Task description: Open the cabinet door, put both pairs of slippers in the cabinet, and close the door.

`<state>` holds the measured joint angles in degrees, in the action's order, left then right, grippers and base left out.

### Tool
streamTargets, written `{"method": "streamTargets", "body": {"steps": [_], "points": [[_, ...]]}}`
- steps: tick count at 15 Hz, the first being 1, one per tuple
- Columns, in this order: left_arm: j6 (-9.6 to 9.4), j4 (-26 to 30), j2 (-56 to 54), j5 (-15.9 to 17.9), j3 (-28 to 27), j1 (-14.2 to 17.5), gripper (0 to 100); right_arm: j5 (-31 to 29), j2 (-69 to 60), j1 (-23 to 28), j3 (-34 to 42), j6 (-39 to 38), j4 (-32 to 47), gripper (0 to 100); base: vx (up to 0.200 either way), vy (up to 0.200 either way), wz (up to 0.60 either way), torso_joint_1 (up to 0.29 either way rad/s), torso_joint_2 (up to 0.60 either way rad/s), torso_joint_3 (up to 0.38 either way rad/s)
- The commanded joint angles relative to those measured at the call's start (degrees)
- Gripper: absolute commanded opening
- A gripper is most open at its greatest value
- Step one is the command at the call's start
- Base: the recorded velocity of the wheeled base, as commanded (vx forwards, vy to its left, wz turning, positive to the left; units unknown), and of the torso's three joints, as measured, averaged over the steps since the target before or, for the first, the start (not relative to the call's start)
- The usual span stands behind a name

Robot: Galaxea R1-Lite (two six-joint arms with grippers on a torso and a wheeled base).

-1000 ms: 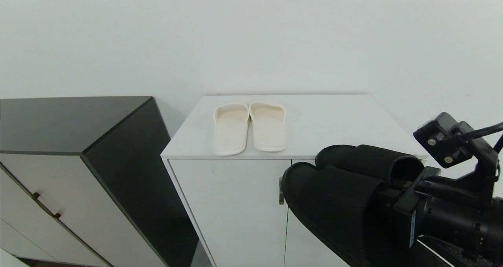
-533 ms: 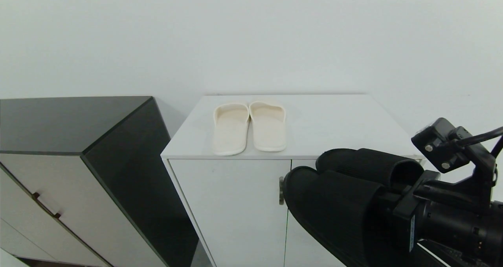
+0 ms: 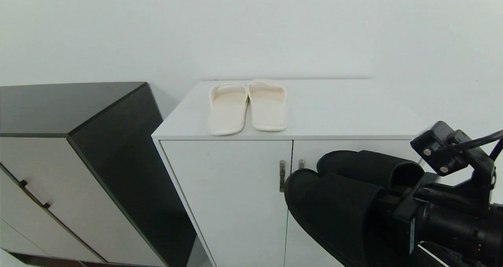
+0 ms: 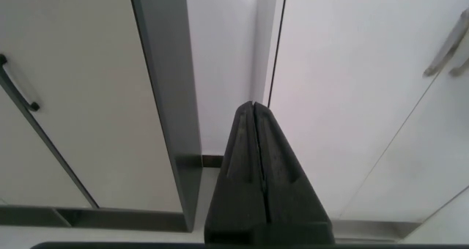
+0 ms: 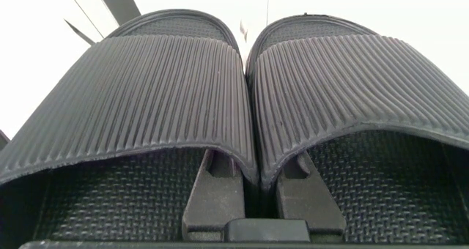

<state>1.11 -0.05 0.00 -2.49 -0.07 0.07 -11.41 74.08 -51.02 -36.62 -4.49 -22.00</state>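
Black slippers (image 3: 342, 196): right claw (image 5: 256, 194) clamps both inner walls — one grab moves the pair, held before the shut cabinet doors (image 3: 228, 196).
Cream slippers (image 3: 247, 108): parked on cabinet top (image 3: 346, 110).
Left claw (image 4: 253, 117): closed, empty.

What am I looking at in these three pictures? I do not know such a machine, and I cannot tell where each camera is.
This is a robot with two arms, each ending in a gripper, a two-fingered clamp. One picture comes from a camera on its head; the other two come from cameras on its wrists. In the head view a white cabinet stands with both doors closed, and cream slippers lie on its top. A dark cabinet stands beside it, on the robot's left. The right gripper holds black slippers in front of the doors; its wrist camera looks into them from the heel end. The left gripper is shut and empty, in front of the two cabinets.
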Motion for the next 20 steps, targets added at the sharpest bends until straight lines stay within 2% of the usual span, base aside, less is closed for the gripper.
{"method": "streamTargets", "body": {"steps": [1,2,3,10,16,20], "points": [[-0.14,0.05,0.00,0.03,-0.01,0.01,0,-0.02,0.10,0.04,-0.03,0.00,-0.06,0,0.000,0.000,0.00,-0.183,0.51,0.305],[-0.14,0.22,0.09,0.20,-0.01,0.01,0,-0.02,0.10,0.04,-0.12,0.00,-0.06,0,0.000,0.000,0.00,-0.178,0.49,0.315],[-0.14,0.22,0.09,0.55,-0.10,0.01,100,-0.02,0.10,0.04,-0.12,0.00,-0.06,0,0.000,0.000,0.00,-0.173,0.50,0.320],[-0.23,0.05,0.09,0.47,-0.01,0.01,100,-0.02,-0.25,0.04,0.67,0.00,-0.06,0,0.000,0.000,0.00,-0.143,0.48,0.327],[-2.08,0.22,0.09,1.61,-0.01,0.01,100,0.07,-1.31,0.22,1.99,0.09,0.03,0,0.000,0.000,0.00,-0.074,0.45,0.370],[-0.85,0.22,0.35,1.70,-0.10,0.01,100,0.34,-0.17,0.13,2.34,0.09,0.03,0,0.000,0.000,0.00,-0.012,0.25,0.233]]}}
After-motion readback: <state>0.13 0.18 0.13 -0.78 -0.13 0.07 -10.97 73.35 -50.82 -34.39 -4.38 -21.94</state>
